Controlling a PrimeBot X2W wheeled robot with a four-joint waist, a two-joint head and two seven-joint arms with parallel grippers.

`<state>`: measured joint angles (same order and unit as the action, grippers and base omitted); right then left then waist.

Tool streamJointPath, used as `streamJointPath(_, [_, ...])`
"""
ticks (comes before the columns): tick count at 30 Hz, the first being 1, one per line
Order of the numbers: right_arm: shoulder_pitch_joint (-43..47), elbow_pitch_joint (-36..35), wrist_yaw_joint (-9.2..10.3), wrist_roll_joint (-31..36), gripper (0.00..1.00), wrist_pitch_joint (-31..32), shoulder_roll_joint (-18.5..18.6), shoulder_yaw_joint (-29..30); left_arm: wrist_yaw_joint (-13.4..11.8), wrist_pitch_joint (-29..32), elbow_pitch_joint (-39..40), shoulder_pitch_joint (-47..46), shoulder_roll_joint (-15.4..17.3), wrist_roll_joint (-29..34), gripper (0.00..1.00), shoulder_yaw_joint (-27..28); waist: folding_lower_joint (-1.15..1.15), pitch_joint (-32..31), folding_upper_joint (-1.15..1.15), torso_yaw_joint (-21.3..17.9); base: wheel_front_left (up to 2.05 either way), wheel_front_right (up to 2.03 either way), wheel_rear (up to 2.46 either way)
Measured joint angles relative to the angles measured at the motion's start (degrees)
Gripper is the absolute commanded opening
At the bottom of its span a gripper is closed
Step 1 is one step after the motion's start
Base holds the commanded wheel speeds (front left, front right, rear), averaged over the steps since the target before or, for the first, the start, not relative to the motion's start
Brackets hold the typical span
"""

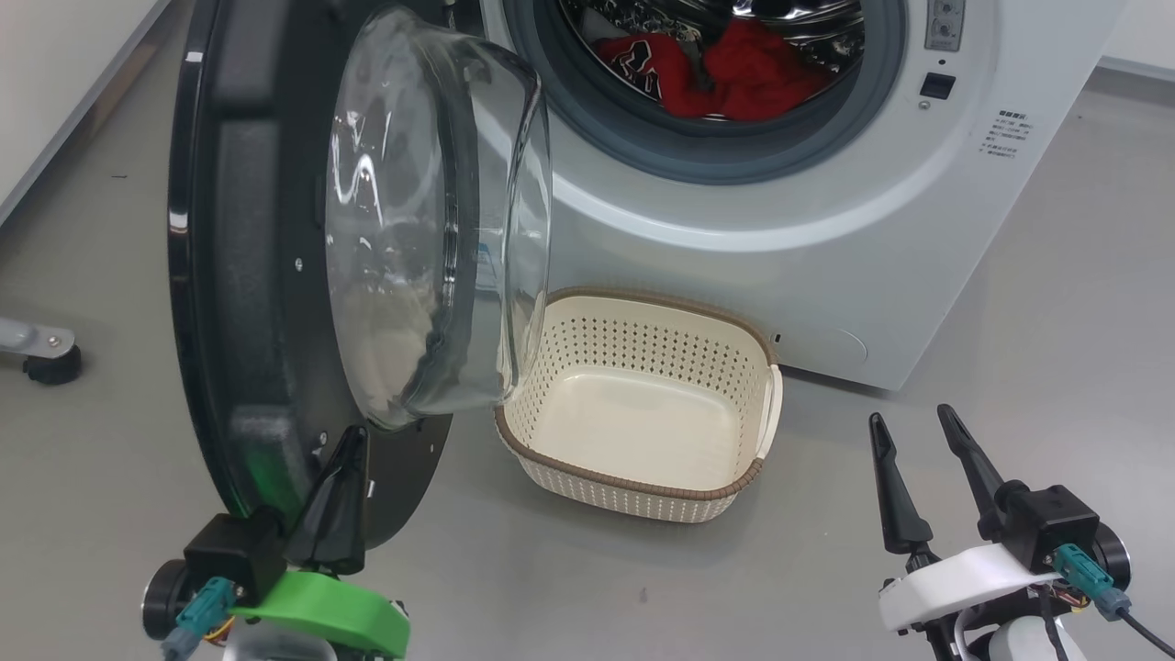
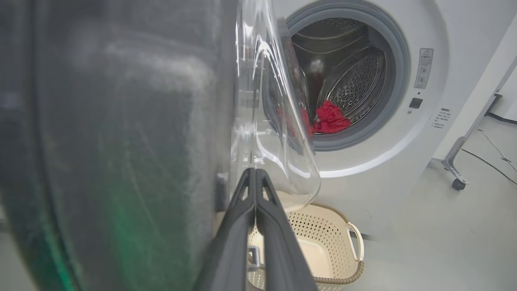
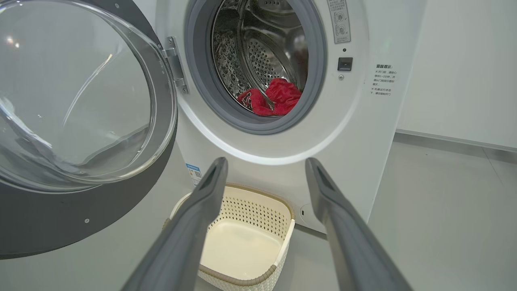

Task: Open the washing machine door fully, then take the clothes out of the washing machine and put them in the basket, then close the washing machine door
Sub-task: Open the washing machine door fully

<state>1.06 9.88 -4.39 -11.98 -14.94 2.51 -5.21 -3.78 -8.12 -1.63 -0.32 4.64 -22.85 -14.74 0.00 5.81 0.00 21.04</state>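
Over grey floor (image 1: 1056,321), left pincer (image 1: 352,441) pressed together by the door (image 1: 248,275), right pincer (image 1: 912,415) spread, washer (image 1: 734,266) labels (image 1: 1005,135) unreadable.

A smooth, pale grey floor (image 1: 1056,275) spreads across the head view under soft, even light. At 10 o'clock a white wall (image 1: 55,64) meets it along a grey edge. At 9 o'clock a black caster (image 1: 50,365) under a grey metal leg rests on the floor. In the left wrist view a slanted grey frame leg (image 2: 454,151) stands at 3 o'clock, with a dark cable (image 2: 488,163) lying beside it. In the right wrist view a plain white wall panel (image 3: 464,60) fills 2 o'clock, above a pale skirting (image 3: 452,138).
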Motion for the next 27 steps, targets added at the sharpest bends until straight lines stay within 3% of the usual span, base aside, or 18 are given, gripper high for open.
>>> streamJointPath(27, [-1.18,-0.68,0.35,1.23,1.00,0.00,0.02,0.71,-1.55,-3.92,-5.41,-3.85,1.46,-5.12,0.00,13.13,0.00,3.87,0.00,-0.54,0.00,0.00,0.00])
